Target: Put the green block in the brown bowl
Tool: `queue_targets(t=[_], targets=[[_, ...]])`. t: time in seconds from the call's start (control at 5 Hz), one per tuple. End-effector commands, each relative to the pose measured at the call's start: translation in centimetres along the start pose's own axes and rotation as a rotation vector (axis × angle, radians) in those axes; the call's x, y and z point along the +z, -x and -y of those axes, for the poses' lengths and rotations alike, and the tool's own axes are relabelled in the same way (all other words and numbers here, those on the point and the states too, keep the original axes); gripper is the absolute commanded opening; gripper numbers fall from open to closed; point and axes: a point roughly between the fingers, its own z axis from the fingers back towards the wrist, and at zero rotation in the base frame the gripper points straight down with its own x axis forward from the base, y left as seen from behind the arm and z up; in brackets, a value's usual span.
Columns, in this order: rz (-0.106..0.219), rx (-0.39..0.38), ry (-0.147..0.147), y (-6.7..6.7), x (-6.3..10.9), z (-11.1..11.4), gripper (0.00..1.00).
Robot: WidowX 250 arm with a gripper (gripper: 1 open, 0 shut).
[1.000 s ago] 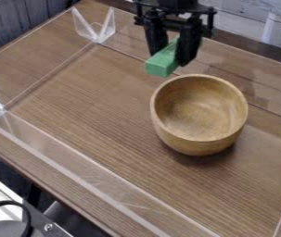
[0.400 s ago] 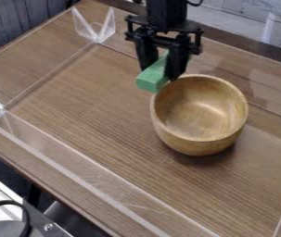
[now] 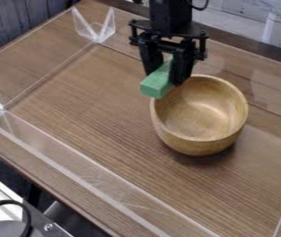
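Note:
The green block (image 3: 157,82) hangs tilted in the air, with my gripper (image 3: 166,63) shut on its upper end. Its lower end sits just over the left rim of the brown bowl (image 3: 201,113). The bowl is round, light wood, and its hollow shows nothing inside. My gripper points straight down, above and slightly left of the bowl.
The wooden tabletop (image 3: 93,111) is fenced by clear plastic walls (image 3: 56,148) along the front and left. A folded clear corner piece (image 3: 98,28) stands at the back left. The table's front edge drops off at lower left.
My gripper has carried the green block down and toward the bowl's left rim. The bowl has stayed put.

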Motion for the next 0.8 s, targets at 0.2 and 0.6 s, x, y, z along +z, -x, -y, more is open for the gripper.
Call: queue_targets(t=[0.2,0.6], targets=[[0.068,-0.039,0.0,0.2,0.6,1.8,0.0],[0.032,-0.038,-0.001,-1.1,-1.6,4.2,0.0]])
